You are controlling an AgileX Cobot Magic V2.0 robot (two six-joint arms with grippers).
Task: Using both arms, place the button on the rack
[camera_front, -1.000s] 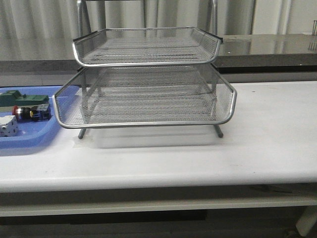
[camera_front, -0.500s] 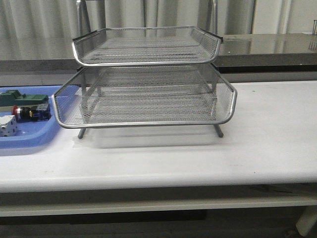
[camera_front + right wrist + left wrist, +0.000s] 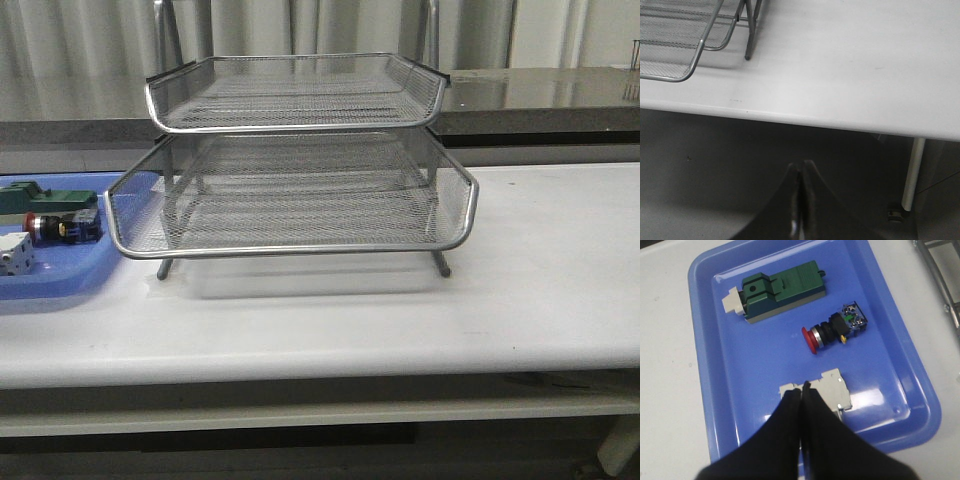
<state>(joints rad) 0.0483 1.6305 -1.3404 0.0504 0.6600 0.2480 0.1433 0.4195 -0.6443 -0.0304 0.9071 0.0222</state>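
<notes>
The button (image 3: 832, 331), red head and black body, lies on its side in the blue tray (image 3: 710, 365); in the front view the button (image 3: 58, 229) is at the far left. The wire-mesh rack (image 3: 300, 170) stands mid-table; its corner shows in the right wrist view (image 3: 685, 35). My left gripper (image 3: 802, 386) is shut and empty, above the tray over a white block (image 3: 832, 390), a short way from the button. My right gripper (image 3: 801, 164) is shut and empty, higher than the table and out past its front edge. Neither arm shows in the front view.
A green block (image 3: 780, 290) lies in the blue tray (image 3: 60, 275) beyond the button, and the white block (image 3: 15, 255) sits near the tray's front. The white table (image 3: 540, 260) stretches to the right of the rack. A table leg (image 3: 910, 172) stands below the edge.
</notes>
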